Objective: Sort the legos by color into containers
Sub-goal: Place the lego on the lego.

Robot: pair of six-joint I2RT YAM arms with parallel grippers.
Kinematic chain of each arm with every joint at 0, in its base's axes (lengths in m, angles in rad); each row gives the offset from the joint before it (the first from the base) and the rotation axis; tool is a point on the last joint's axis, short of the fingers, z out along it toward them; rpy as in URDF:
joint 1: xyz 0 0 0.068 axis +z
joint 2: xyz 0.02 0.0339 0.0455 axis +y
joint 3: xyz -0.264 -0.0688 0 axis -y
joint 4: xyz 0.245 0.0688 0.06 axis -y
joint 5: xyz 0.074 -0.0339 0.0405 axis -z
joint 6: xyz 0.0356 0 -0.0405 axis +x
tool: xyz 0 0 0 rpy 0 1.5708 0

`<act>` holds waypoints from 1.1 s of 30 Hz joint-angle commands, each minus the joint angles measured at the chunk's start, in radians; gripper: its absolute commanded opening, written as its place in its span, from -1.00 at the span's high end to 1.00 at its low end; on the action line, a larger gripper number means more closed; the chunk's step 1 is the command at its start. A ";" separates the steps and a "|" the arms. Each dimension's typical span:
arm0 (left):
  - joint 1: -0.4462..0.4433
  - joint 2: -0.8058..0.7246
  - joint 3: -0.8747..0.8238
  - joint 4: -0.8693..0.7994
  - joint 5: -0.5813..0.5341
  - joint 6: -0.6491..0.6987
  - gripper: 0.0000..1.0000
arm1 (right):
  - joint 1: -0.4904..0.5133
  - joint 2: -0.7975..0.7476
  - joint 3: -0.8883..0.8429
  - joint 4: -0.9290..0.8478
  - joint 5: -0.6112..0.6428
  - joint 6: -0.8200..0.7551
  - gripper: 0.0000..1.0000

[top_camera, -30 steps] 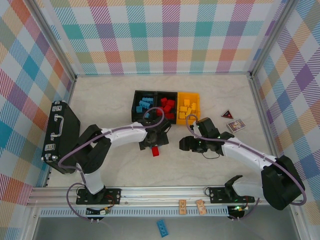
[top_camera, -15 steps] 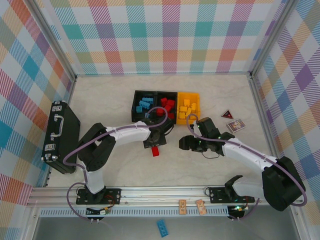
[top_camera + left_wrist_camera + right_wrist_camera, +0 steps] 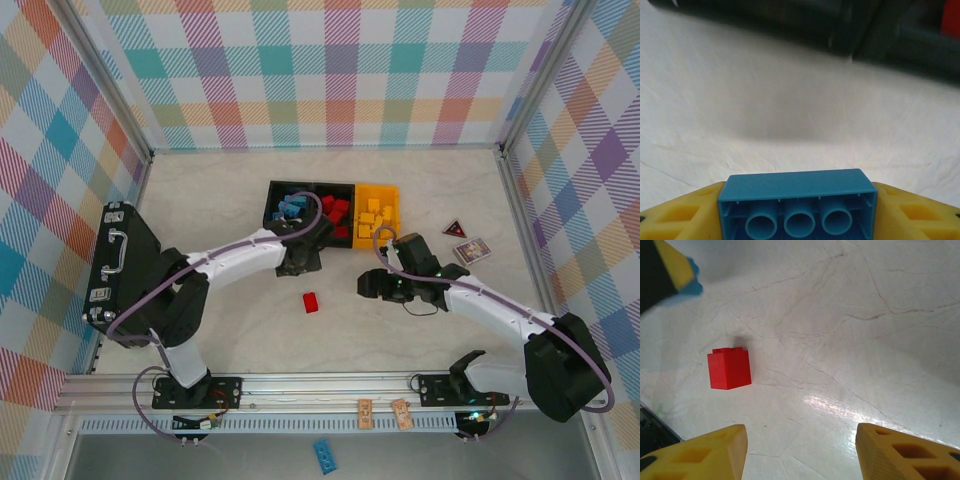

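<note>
Pinching a blue lego (image 3: pixel 796 202): left fingers (image 3: pixel 680 216)

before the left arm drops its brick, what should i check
1. Blue brick clamped in the left gripper: ok.
2. Left gripper over the black bin with blue bricks: not ok; the left wrist view has bare table under the brick.
3. Free room in that bin: cannot tell, the arm covers part of it.
4. Red brick lying loose, apart from both arms: ok.
5. Right gripper open and empty: ok.
</note>
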 commanded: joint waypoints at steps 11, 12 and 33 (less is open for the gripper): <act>0.218 0.091 0.301 -0.110 -0.031 0.264 -0.12 | 0.033 0.085 0.113 0.061 -0.032 0.009 -0.19; 0.231 0.115 0.328 -0.115 -0.022 0.275 -0.12 | 0.034 0.087 0.115 0.064 -0.032 0.011 -0.18; 0.280 0.378 0.573 -0.128 0.032 0.338 -0.13 | 0.038 0.153 0.189 0.086 -0.001 -0.005 -0.19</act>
